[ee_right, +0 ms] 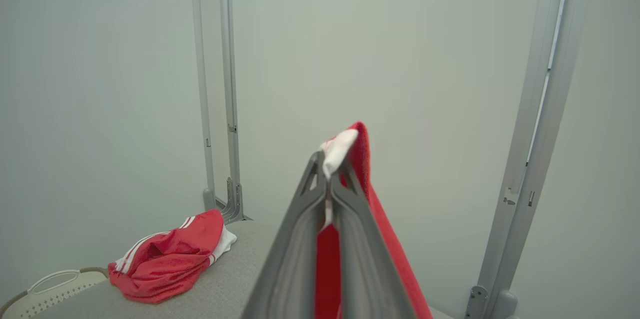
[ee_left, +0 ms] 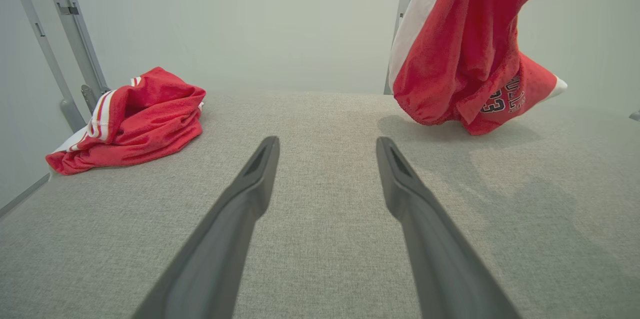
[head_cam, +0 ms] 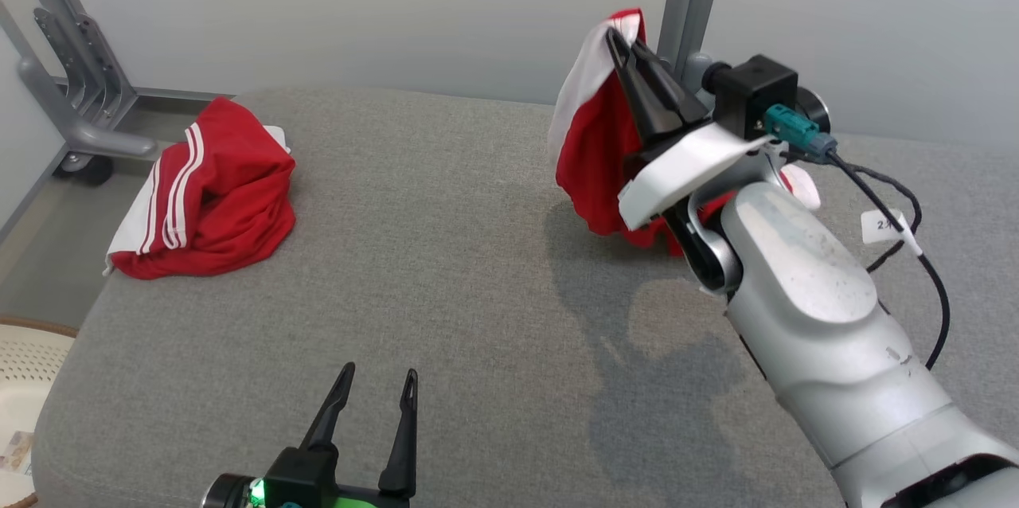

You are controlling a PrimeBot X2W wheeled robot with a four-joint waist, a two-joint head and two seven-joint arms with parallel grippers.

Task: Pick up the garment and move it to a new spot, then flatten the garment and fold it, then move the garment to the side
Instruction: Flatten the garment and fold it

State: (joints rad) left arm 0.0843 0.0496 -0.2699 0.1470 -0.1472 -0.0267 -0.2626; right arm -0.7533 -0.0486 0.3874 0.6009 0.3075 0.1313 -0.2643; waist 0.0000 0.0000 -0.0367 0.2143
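the right gripper [head_cam: 623, 43] is pinched tight on the top edge of a red and white garment [head_cam: 593, 150], which hangs from it over the far right part of the grey table [head_cam: 446, 237]. the left gripper [head_cam: 378, 381] hovers low over the near edge, fingers spread apart and empty. another red garment [head_cam: 215, 197] lies crumpled at the far left corner.

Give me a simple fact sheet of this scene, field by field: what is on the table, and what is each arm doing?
Surface: grey padded table
Lifted item: red and white garment with printed numbers, hanging bunched at the table's far right
Right jaws: shut on that garment's top edge, held high
Left jaws: open, empty, low over the table's near edge
Second item: red striped garment, crumpled at the far left corner
Beside table: pale basket, lower left
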